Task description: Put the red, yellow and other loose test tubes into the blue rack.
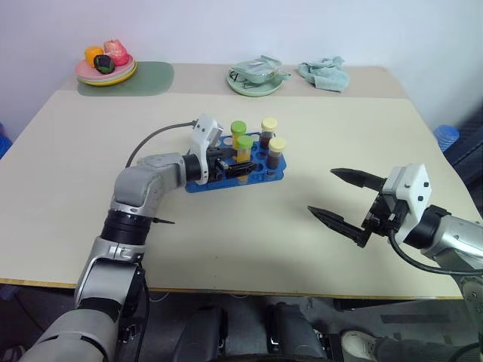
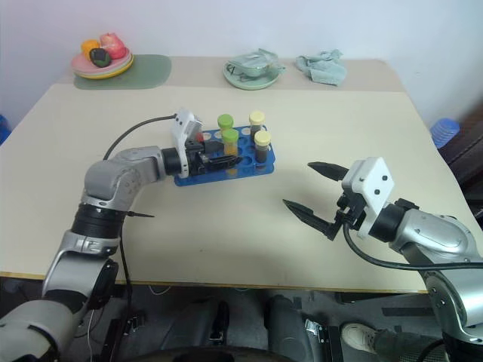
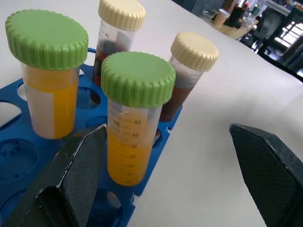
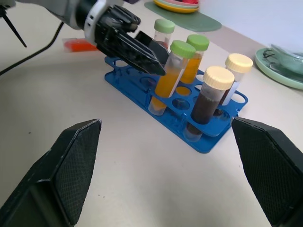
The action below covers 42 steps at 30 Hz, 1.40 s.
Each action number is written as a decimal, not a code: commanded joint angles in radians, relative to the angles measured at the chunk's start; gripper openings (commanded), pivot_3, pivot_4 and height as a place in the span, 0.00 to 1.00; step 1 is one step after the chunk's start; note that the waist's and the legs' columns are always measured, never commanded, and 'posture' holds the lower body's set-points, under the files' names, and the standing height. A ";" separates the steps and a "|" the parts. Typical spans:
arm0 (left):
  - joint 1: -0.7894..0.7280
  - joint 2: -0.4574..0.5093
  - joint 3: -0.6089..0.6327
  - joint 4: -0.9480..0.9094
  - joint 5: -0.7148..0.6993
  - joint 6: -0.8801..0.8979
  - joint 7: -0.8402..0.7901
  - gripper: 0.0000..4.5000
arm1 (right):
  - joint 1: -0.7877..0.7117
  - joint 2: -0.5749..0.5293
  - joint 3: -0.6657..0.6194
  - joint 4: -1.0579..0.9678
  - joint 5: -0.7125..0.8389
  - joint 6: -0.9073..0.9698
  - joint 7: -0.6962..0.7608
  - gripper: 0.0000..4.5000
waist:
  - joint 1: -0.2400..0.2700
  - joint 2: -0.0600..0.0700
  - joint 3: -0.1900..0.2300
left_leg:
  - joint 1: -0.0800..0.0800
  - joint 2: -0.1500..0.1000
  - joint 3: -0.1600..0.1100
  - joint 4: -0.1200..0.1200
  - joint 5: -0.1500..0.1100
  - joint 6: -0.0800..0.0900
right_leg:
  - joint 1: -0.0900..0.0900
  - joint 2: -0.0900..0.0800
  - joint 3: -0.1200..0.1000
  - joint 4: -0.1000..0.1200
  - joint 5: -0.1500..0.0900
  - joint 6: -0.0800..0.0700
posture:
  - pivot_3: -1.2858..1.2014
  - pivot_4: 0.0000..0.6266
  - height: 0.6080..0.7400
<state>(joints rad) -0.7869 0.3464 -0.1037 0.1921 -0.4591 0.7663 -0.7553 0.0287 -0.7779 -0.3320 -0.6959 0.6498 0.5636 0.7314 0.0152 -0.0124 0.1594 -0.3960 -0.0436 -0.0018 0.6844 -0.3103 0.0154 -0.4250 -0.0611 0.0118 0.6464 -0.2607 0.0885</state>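
Left gripper sits wide open at the blue rack, fingers either side of a green-capped yellow tube standing in its hole, nothing clamped, so probably just seated or being lined up. Right gripper hangs spread and empty, well clear over the table, likely keeping out of the way. Five tubes stand racked; an orange-red item, maybe a loose tube, lies just beyond the rack.

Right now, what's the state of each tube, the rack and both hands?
Green-capped yellow and red tubes: upright in rack.
Cream-capped dark tubes: upright in rack.
Blue rack: flat on table, some holes free.
Left hand: open, at front green-capped tube.
Right hand: open, holding nothing, apart from rack.
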 commanded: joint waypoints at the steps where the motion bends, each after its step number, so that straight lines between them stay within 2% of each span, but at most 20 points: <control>1: -0.053 -0.031 -0.007 0.029 0.038 -0.070 0.001 0.94 | -0.004 -0.011 -0.026 -0.041 0.013 -0.008 -0.011 1.00 | -0.001 0.000 0.000 | 0.000 0.000 0.000 0.000 0.000 0.000 | 0.000 0.000 0.000 0.000 0.000 0.000 | 0.52 0.24 1.00; 6: -0.057 -0.033 -0.016 0.017 0.026 -0.078 -0.090 0.94 | 0.002 -0.012 -0.032 -0.055 0.018 0.001 -0.024 1.00 | -0.004 0.000 0.000 | 0.000 0.000 0.000 0.000 0.000 0.000 | 0.000 0.000 0.000 0.000 0.000 0.000 | 0.52 0.24 1.00; 11: -0.076 -0.014 0.003 0.091 0.063 -0.102 -0.097 0.94 | 0.004 -0.016 -0.042 -0.059 0.025 0.007 -0.031 1.00 | -0.002 0.000 0.000 | 0.000 0.000 0.000 0.000 0.000 0.000 | 0.000 0.000 0.000 0.001 0.000 0.000 | 0.52 0.24 1.00; 18: -0.041 -0.005 0.002 0.010 0.051 -0.088 -0.121 0.94 | -0.007 -0.021 -0.038 -0.055 0.037 0.014 -0.033 1.00 | -0.002 0.000 0.000 | 0.000 0.000 0.000 0.000 0.000 0.000 | 0.000 0.000 0.000 0.001 0.000 0.000 | 0.52 0.24 1.00; 22: -0.020 -0.014 0.084 -0.003 0.034 -0.129 -0.065 0.94 | -0.007 -0.020 -0.035 -0.047 0.036 0.007 -0.029 1.00 | -0.004 0.000 0.000 | 0.000 0.000 0.000 0.000 0.000 0.000 | 0.000 0.000 0.000 0.001 0.000 0.000 | 0.52 0.24 1.00; 28: 0.061 0.009 0.198 -0.155 -0.023 -0.183 -0.036 0.94 | -0.025 -0.010 0.004 -0.012 0.012 -0.022 -0.009 1.00 | -0.004 0.000 0.000 | 0.000 0.000 0.000 0.000 0.000 0.000 | -0.001 0.000 0.000 0.001 0.000 0.000 | 0.52 0.24 1.00; 34: 0.048 0.016 0.338 -0.177 -0.032 -0.206 0.141 0.94 | -0.046 -0.005 0.038 0.021 0.004 -0.052 0.020 1.00 | -0.002 0.000 0.000 | 0.000 0.000 0.000 0.000 0.000 0.000 | -0.001 0.000 0.000 0.001 0.000 0.000 | 0.52 0.24 1.00; 38: 0.077 0.091 0.400 -0.191 -0.013 -0.061 0.279 0.94 | -0.053 -0.002 0.060 0.052 -0.011 -0.081 0.047 1.00 | -0.006 0.000 0.000 | 0.001 0.000 0.000 0.000 0.000 0.000 | -0.001 0.001 0.000 0.002 0.000 0.000 | 0.52 0.24 1.00; 42: 0.110 0.217 0.417 -0.261 -0.011 0.208 0.377 0.94 | -0.068 0.001 0.074 0.084 -0.017 -0.103 0.072 1.00 | -0.006 0.000 0.000 | 0.001 0.000 0.000 0.000 0.000 0.000 | -0.001 0.001 0.000 0.002 0.000 0.000 | 0.52 0.24 1.00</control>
<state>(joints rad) -0.6710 0.5350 0.2738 -0.0046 -0.4613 0.8837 -0.4141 -0.0190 -0.7829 -0.2534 -0.6090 0.6309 0.4870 0.7923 0.0089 -0.0124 0.1594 -0.3950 -0.0433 -0.0018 0.6844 -0.3101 0.0153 -0.4256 -0.0601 0.0121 0.6486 -0.2607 0.0886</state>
